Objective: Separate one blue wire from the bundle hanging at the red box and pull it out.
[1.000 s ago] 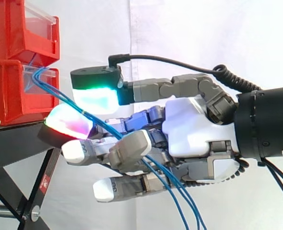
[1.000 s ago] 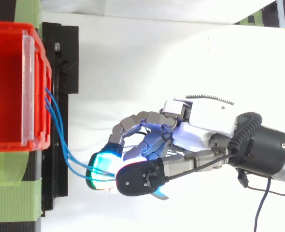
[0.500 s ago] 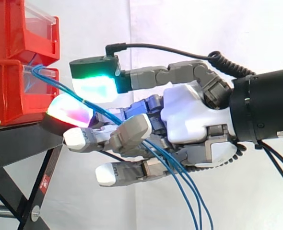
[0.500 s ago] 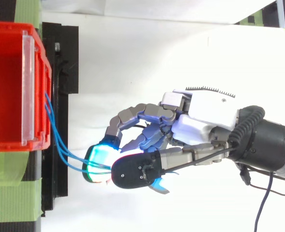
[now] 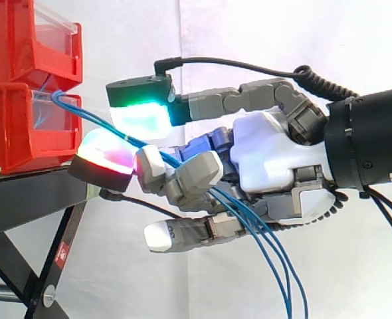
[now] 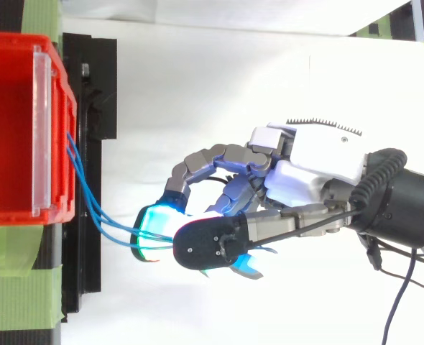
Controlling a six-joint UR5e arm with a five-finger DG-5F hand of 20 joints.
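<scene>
Several blue wires (image 5: 83, 114) come out of the lower red box (image 5: 10, 126) and run right into my hand (image 5: 276, 159). The wires pass between a green-glowing pad (image 5: 139, 119) above and a red-glowing pad (image 5: 106, 154) below, which pinch them a short way from the box front. Behind the pinch they cross the palm and hang down (image 5: 286, 286) out of the picture. From above, the blue wires (image 6: 90, 208) leave the red box (image 6: 7, 129) at its clear front lip and curve to my hand (image 6: 312, 154). I cannot tell how many wires sit in the pinch.
A second red bin (image 5: 43, 36) sits stacked on the lower one. Both rest on a black stand (image 5: 30, 199) with crossed legs below. Green tape (image 6: 25, 280) marks the stand beside the box. A white curtain hangs behind.
My hand has drawn a little to the right, away from the box. One middle finger has curled in towards the palm. The wires run straighter from the box.
</scene>
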